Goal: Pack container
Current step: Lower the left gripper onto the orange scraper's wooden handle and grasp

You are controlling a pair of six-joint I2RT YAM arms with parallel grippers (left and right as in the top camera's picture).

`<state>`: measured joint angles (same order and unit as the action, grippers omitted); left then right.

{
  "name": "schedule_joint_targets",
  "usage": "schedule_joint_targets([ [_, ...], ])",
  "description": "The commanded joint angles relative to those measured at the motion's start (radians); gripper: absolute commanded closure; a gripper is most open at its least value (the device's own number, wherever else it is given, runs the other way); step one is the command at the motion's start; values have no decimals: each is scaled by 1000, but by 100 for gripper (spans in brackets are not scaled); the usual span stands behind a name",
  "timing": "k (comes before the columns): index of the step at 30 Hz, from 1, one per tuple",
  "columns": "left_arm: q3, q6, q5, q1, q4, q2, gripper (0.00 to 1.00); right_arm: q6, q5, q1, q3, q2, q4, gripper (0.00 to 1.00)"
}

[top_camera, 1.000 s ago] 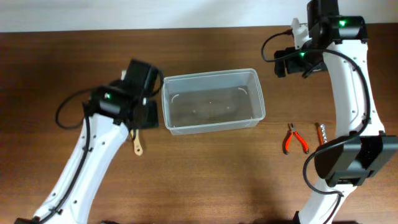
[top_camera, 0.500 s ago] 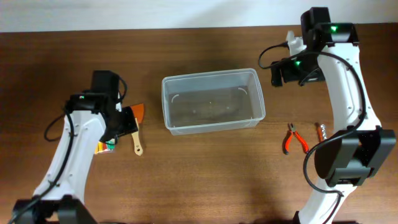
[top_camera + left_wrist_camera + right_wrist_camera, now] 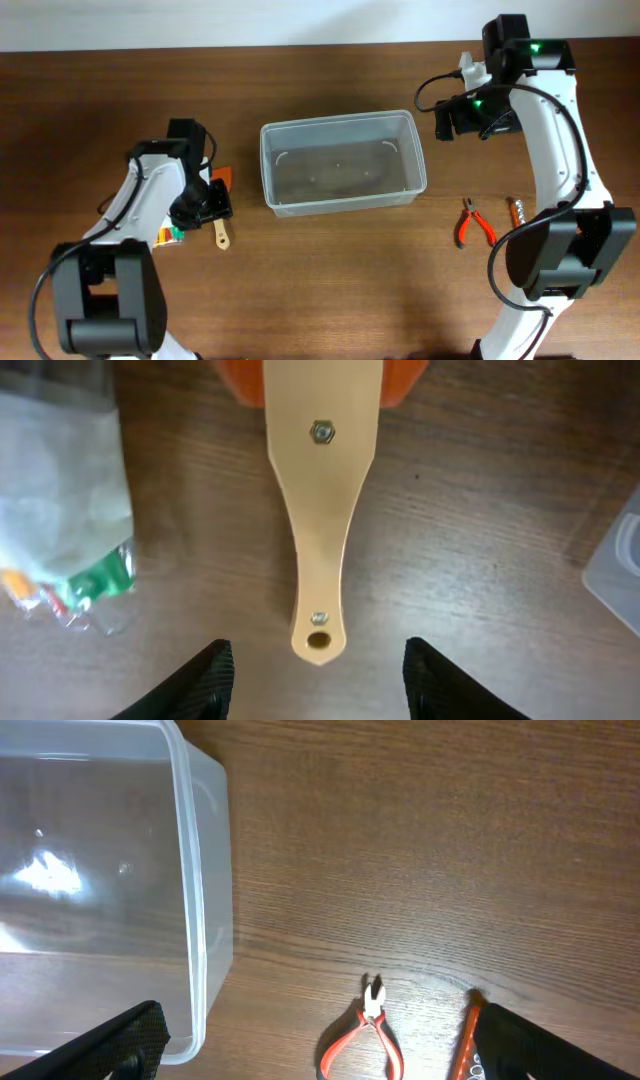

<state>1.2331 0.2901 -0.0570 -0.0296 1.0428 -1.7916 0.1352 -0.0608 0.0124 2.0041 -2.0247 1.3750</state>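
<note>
Dark wood grain covers the table (image 3: 330,290). Left jaws stand open, one finger on each side of the tan handle tip of a scraper (image 3: 320,510), with a clear gap on both sides. The handle runs away from them to an orange blade. Just left of the handle lies a clear packet (image 3: 60,530) with green and orange bits inside.

Right jaws are spread wide and grip nothing. They hang beyond the far right corner of the container (image 3: 343,163), and their wrist view takes in its right end, the red pliers (image 3: 368,1038) and a red-handled tool (image 3: 466,1042).

The container sits mid-table, mouth up, with its long axis running left to right. Its left end is near the scraper blade and its right end is well apart from the pliers.

By count there is one container, one scraper, one packet, one pair of pliers and one red-handled tool.

Half a second ago the left jaws were over the scraper's blade. Now they are further down the scraper, at the handle's end. The right jaws have sunk a little; the container and the tools have not shifted.
</note>
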Motion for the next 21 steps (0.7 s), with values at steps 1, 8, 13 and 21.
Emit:
schedule_joint_targets([
  [1,-2,-39,-18,-2,-19,-26,43,7,-5,1,-5,8,-3,2],
  [8,-6,-39,-16,-2,-82,-34,44,7,-5,1,-5,8,-2,1],
  [13,-9,-39,-14,-2,-103,-58,44,7,-5,1,-5,8,-3,1],
  [21,-40,-33,-14,-2,-131,-122,44,8,-5,1,-5,8,-2,1],
])
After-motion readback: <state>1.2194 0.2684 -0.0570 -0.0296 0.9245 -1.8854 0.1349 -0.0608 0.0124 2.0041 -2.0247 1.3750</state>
